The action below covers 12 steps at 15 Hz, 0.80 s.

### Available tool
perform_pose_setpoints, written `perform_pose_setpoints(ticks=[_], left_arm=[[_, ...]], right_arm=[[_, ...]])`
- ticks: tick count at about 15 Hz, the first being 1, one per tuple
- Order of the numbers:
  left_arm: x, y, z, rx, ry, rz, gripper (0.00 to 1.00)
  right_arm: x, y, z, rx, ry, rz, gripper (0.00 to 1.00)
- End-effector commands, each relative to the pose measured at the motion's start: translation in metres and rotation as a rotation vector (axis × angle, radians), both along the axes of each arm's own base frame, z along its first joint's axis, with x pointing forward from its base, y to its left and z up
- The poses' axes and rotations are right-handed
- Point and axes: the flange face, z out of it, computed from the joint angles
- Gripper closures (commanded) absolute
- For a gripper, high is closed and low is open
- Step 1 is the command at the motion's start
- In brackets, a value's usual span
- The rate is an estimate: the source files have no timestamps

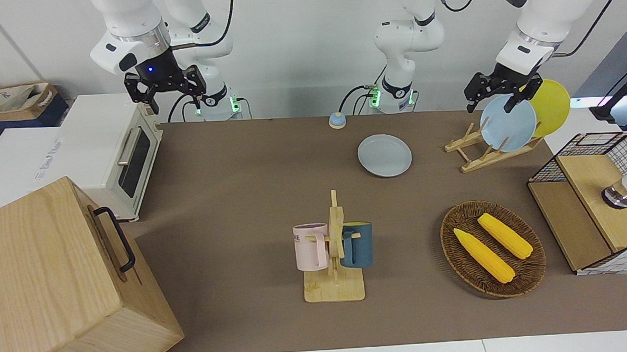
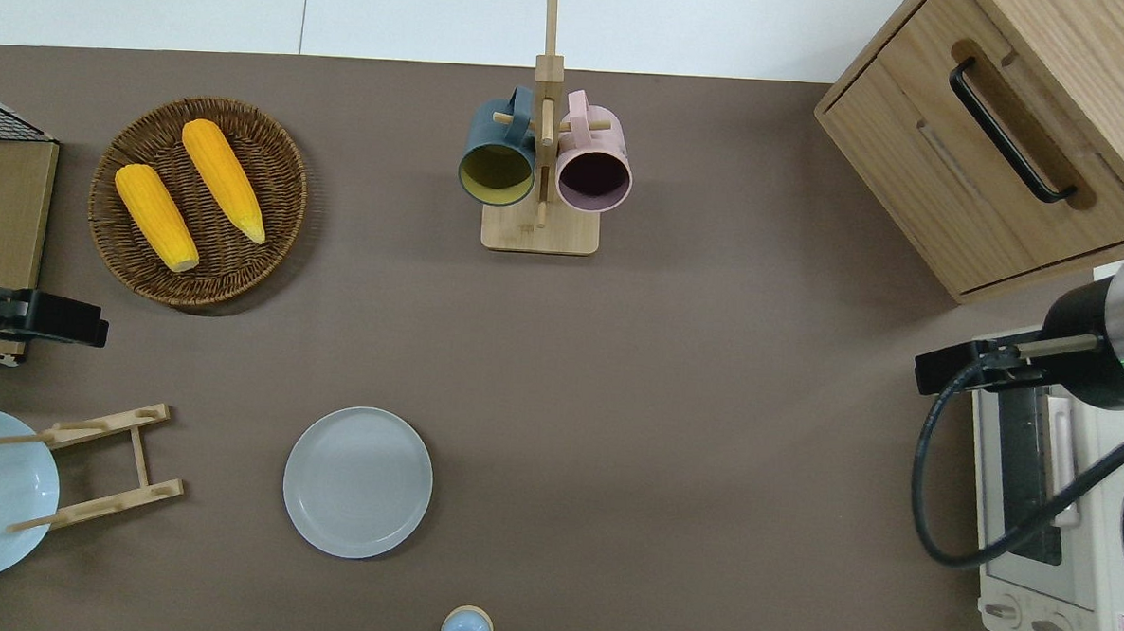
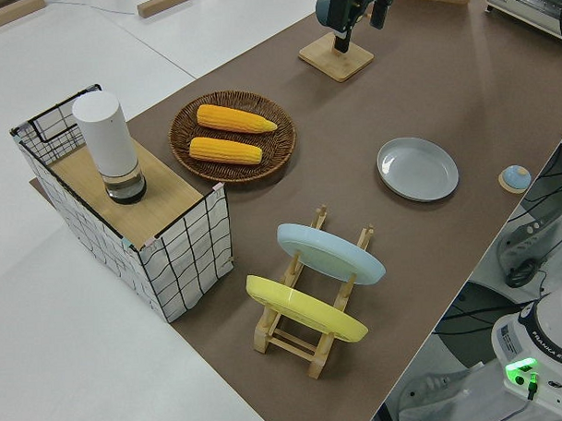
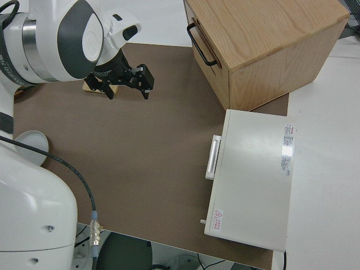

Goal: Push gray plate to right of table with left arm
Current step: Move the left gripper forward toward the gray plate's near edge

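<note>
The gray plate (image 1: 384, 155) lies flat on the brown table (image 1: 239, 174), toward the left arm's end and near the robots' edge. It also shows in the overhead view (image 2: 357, 482) and the left side view (image 3: 417, 169). My left gripper (image 1: 491, 103) is open and empty, up in the air. In the overhead view the left gripper (image 2: 35, 319) is over the table's left-arm end, between the wicker basket and the plate rack, well apart from the gray plate. My right gripper (image 1: 172, 97) is open and parked.
A wooden rack (image 1: 476, 153) holds a light-blue plate (image 1: 508, 122) and a yellow plate (image 1: 553, 106). A basket with two corn cobs (image 1: 492, 247), a mug stand (image 1: 334, 254), a wire crate (image 1: 595, 200), a toaster oven (image 1: 116, 153), a wooden cabinet (image 1: 59, 282) and a small blue knob (image 1: 337, 121) stand around.
</note>
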Motion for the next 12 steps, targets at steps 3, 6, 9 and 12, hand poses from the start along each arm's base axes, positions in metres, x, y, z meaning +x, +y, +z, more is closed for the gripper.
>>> perform_pose_setpoints(ticks=[3,6,9,12], left_arm=[[-0.006,-0.009,0.009,0.002,0.006,-0.021,0.01],[-0.006,-0.008,0.007,0.002,0.01,-0.015,0.01],[-0.007,-0.009,0.004,0.002,0.024,-0.018,0.01],[-0.009,-0.011,-0.003,0.001,0.046,-0.021,0.01]], right_arm=[[-0.004,-0.002,0.003,0.007,0.006,-0.002,0.017],[-0.003,-0.003,0.003,0.007,0.004,-0.003,0.017],[-0.004,-0.002,0.003,0.007,0.006,-0.002,0.017],[-0.003,-0.003,0.003,0.007,0.006,-0.005,0.017]])
